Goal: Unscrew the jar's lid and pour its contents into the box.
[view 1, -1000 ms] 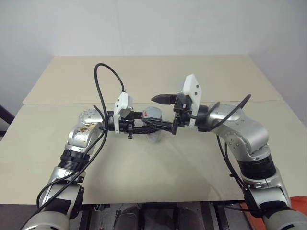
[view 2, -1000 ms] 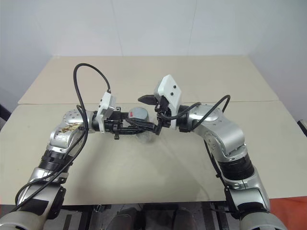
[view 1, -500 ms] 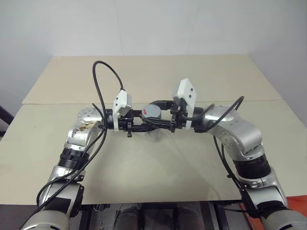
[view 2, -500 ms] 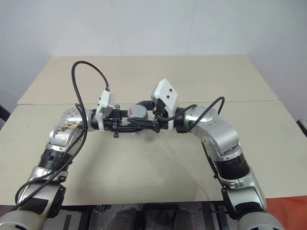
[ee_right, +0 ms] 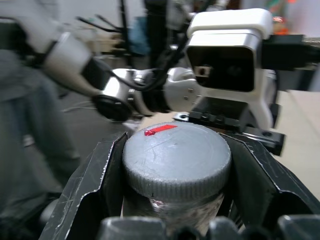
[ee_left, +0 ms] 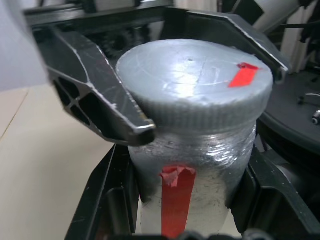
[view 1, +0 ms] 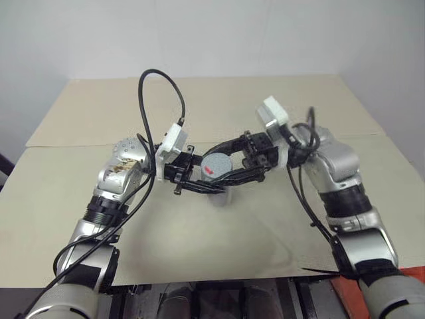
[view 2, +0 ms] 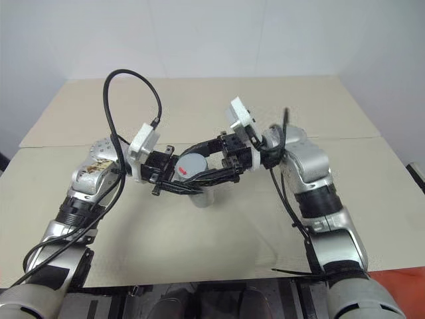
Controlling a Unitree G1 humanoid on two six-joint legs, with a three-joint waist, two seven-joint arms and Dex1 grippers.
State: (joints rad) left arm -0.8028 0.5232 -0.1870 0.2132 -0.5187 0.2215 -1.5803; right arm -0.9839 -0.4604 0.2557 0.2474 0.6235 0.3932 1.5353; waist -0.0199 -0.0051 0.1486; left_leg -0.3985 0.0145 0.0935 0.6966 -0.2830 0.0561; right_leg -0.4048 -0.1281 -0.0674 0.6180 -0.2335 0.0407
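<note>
Above table: left gripper clamped on jar body, right gripper clamped round lid.

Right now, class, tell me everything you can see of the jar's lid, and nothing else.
The lid is a round grey cap, plastic by its look, with a ribbed rim and a flat, faintly scuffed top bearing a small red strip near its edge. It sits on the jar, held above the table. The right gripper is shut on its rim, a black finger at each side, while the left gripper clamps the jar below it.
</note>
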